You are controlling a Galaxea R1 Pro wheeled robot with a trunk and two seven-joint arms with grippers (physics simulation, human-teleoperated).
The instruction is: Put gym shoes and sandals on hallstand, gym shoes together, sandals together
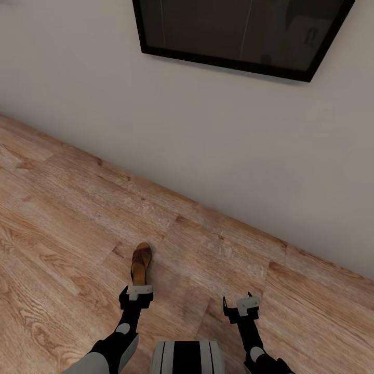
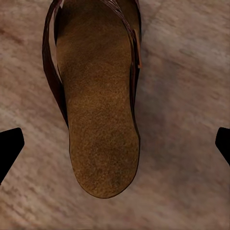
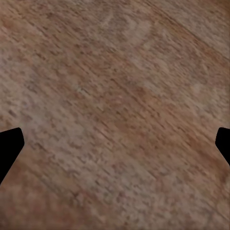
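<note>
One sandal (image 1: 141,264) lies flat on the corridor floor (image 1: 62,228), brown with a dark strap at the toe end and a tan footbed. Its toe points away from the robot toward the wall (image 1: 208,135), heel end toward the robot.

Left hand (image 1: 136,292) sits right over the sandal's heel end in the head view, pointing down at the floor. In the left wrist view the sandal (image 2: 98,100) lies lengthwise between the two black fingertips (image 2: 9,146), heel end rounded and nearest the camera, strap end running out of the picture. Fingers are spread wide, one on each side, both well clear of the sandal's edges, nothing pinched. Whether the fingertips touch the floor I cannot tell.

Right hand (image 1: 242,306) hangs over bare floor to the right of the sandal, well apart from it. Right wrist view shows wood-grain planks (image 3: 115,110) between two black fingertips (image 3: 9,148) at the picture's edges, spread apart, holding nothing.

Robot trunk (image 1: 187,357), white with a black band, sits between the two dark arms at the bottom of the head view.

A dark panel in a black frame (image 1: 244,31) hangs on the pale wall above the floor line. The wall meets the floor along a slanted line across the head view, beyond the sandal's toe.
</note>
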